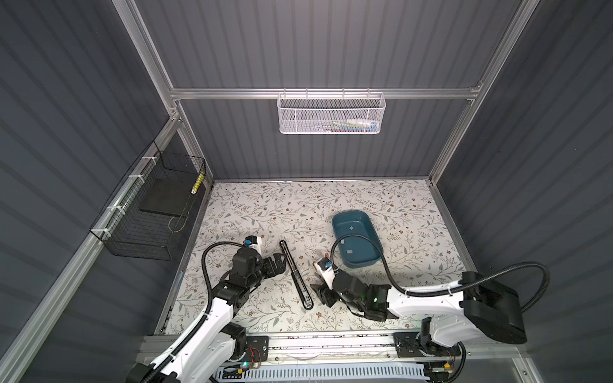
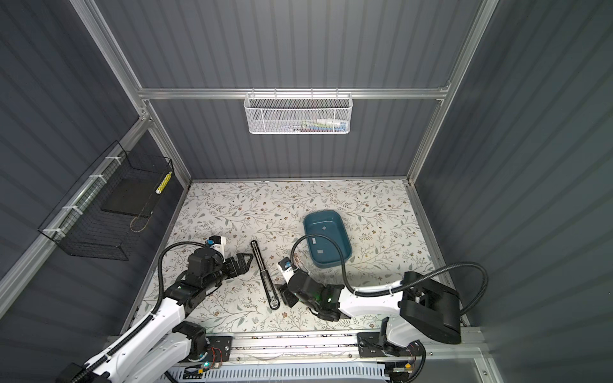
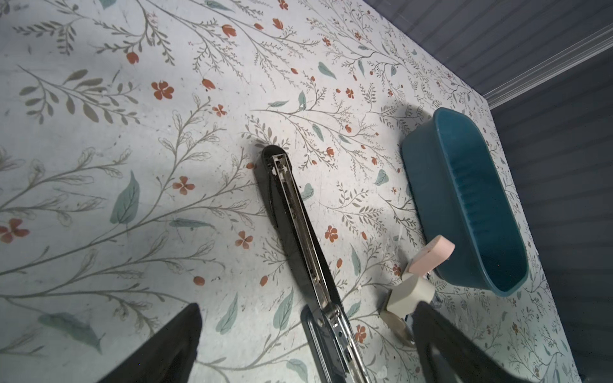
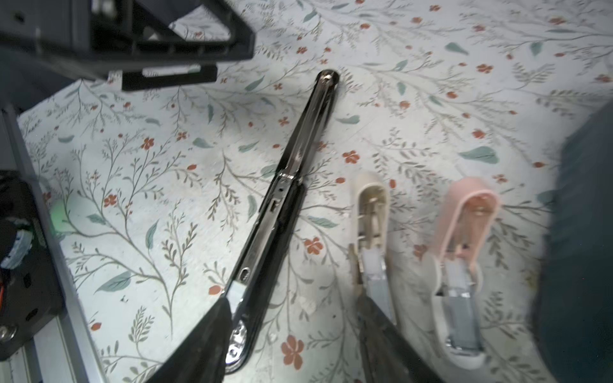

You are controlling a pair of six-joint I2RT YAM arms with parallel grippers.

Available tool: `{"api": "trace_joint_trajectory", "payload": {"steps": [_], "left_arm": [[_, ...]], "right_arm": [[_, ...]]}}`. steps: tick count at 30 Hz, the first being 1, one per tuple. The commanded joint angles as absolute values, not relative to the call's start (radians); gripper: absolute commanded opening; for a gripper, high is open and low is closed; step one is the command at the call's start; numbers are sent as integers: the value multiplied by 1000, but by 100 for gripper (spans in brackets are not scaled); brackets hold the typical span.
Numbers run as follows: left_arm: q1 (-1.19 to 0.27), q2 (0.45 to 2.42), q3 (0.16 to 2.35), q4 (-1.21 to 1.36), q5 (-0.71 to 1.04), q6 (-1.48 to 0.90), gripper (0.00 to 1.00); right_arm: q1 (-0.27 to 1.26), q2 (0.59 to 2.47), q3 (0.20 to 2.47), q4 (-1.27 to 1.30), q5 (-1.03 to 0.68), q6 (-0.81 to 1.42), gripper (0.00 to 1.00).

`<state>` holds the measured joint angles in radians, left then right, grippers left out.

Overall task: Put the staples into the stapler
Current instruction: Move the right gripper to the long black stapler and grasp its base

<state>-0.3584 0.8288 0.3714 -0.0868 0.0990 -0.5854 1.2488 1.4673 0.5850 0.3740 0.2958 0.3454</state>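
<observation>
**Top views.** In both top views the black stapler (image 1: 295, 273) (image 2: 264, 275) lies opened out flat on the floral tabletop (image 1: 265, 205). Its two halves are in one line, and its long axis runs from far-left to near-right. The staples (image 1: 351, 228) are in the blue tray (image 1: 363, 263), which stands to the right of the stapler and a little farther back. Three small grey strips lie apart on the tray's floor. The left end effector (image 1: 280, 263) is just left of the stapler's far half, and the right end effector (image 1: 318, 291) is at its near end. A white mesh basket (image 1: 328, 114) on the back rail holds a few coloured items too small to name. A black wire basket (image 1: 149, 215) on the left wall holds a dark flat slab and a yellow-and-white stick.

**Left wrist.** The left end effector's jaws are spread fully wide and hold nothing. The stapler (image 3: 298, 232) runs away between the fingers (image 3: 172, 345). The tray (image 3: 424, 185) is seen from its side, so its contents are hidden. A pink mini stapler (image 3: 431, 255) and a cream mini stapler (image 3: 411, 295) lie near it.

**Right wrist.** The right end effector's jaws stand apart with nothing clamped between them. Its fingers (image 4: 199, 341) are in the air to the right of the stapler's (image 4: 285, 199) rail, where a small silver-grey piece (image 4: 237, 290) sits. I cannot tell whether that piece is a staple strip.
</observation>
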Motion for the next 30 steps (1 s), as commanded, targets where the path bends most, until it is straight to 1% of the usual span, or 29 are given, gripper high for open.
{"api": "trace_joint_trajectory", "payload": {"steps": [1,3,6,9,12,20,25,26,30], "left_arm": [[-355,811,378,-83,115,-621,99],[-356,784,363,-81,105,-626,99],[-355,756,350,-87,93,-627,99],[-356,766,359,-103,94,-620,100],[-356,787,362,-105,92,-615,99],[-355,811,358,-88,100,-607,99],[-356,801,349,-80,98,-607,99],[-356,804,347,-76,99,-608,100],[-356,819,338,-55,112,-612,99]], "right_arm": [[1294,1528,601,440,355,396,62],[1331,1559,605,443,373,414,62],[1338,1604,623,429,364,432,62],[1352,1637,635,443,349,428,61],[1373,1661,660,431,371,422,61],[1377,1666,695,397,394,419,61],[1386,1706,717,390,399,425,60],[1387,1720,724,391,399,426,59],[1387,1757,743,389,412,431,47]]}}
